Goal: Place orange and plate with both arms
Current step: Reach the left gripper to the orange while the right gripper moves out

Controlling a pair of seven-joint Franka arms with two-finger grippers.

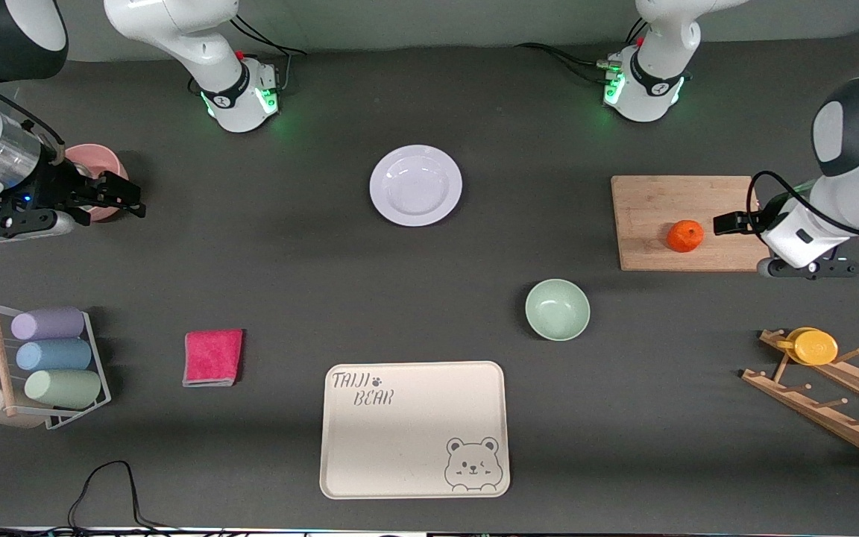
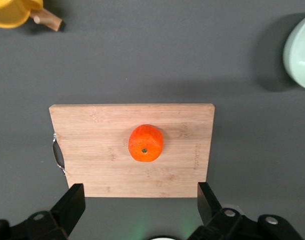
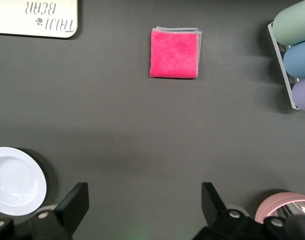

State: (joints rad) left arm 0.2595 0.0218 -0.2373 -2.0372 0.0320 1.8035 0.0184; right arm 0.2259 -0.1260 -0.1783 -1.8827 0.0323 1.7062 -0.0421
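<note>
Orange (image 1: 684, 236): being kept on cutting board (image 1: 653, 201), under open left gripper (image 2: 140, 205); rolling risked if nudged. Plate (image 1: 415, 185): lying on tabletop (image 1: 288, 261); open right gripper (image 1: 112, 195) waiting; rim slipping possible.

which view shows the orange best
The left wrist view: the orange sits mid-frame on the cutting board, stem dimple showing. The front view shows it smaller, beside the left tool. The right wrist view does not show it.
</note>
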